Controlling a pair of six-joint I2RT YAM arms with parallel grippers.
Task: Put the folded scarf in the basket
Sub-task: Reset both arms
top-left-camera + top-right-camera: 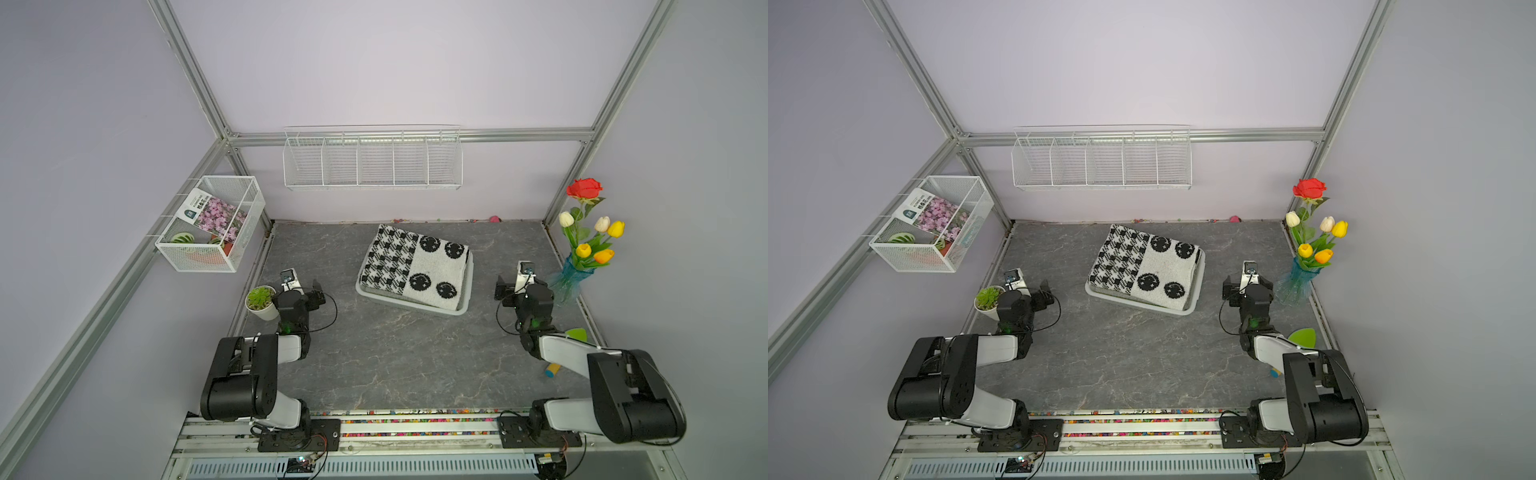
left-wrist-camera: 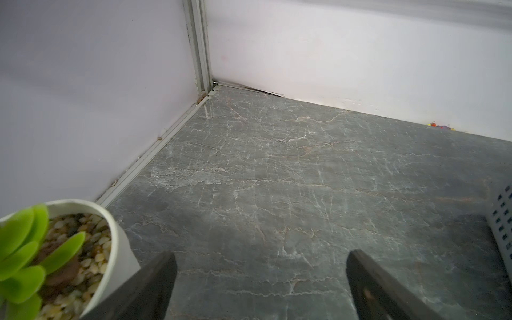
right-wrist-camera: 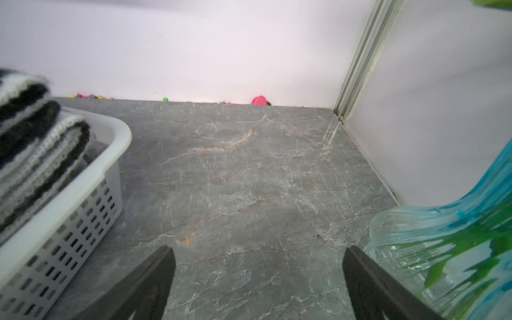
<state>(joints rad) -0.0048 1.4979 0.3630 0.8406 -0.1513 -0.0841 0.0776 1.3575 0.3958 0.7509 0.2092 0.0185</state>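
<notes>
The folded scarf (image 1: 415, 266) (image 1: 1146, 264), black and white with houndstooth and round motifs, lies in the whitish basket (image 1: 409, 305) (image 1: 1140, 305) at the middle back of the grey table. In the right wrist view the scarf's stacked layers (image 3: 36, 144) rise above the holed basket wall (image 3: 83, 205). A corner of the basket (image 2: 502, 221) shows in the left wrist view. My left gripper (image 1: 301, 286) (image 1: 1027, 286) (image 2: 261, 255) stands open and empty, left of the basket. On the basket's right my right gripper (image 1: 519, 286) (image 1: 1246, 286) (image 3: 258, 249) is open too, over bare table.
A potted succulent (image 1: 261, 302) (image 2: 55, 249) sits close beside the left gripper. A blue glass vase of flowers (image 1: 575, 274) (image 3: 448, 249) stands next to the right gripper. A wire-mesh box (image 1: 212, 224) and a wire rack (image 1: 372, 160) hang on the walls. Small items (image 1: 552, 370) lie by the right arm.
</notes>
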